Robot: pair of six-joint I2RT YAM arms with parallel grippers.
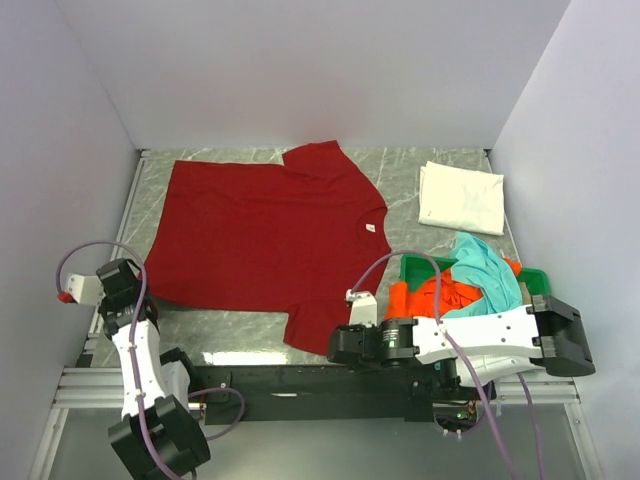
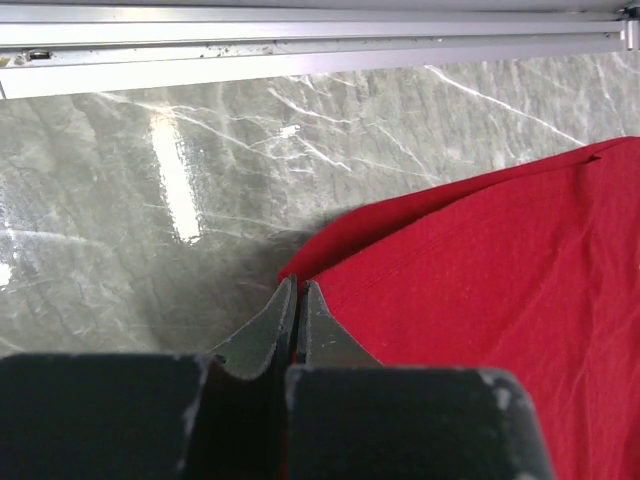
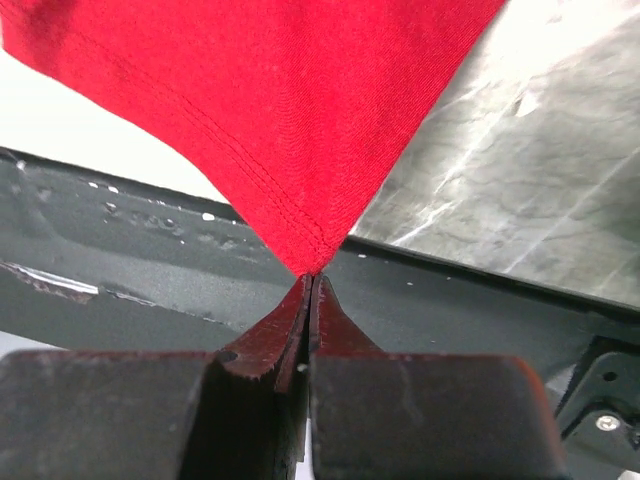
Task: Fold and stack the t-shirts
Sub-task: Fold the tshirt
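Bright, even; glare on table (image 2: 175, 180)

Nothing here you can actually read, honestly. The closest thing is a tiny white tag (image 1: 370, 228) just inside the neck of the dark red t-shirt (image 1: 255, 240). From the overhead view it's way too small to tell whether there's any print on it.

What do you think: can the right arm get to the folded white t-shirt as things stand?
Probably not yet. The right gripper is shut on a corner of the dark red t-shirt, so it is occupied; the white t-shirt lies far back, beyond the green tray.
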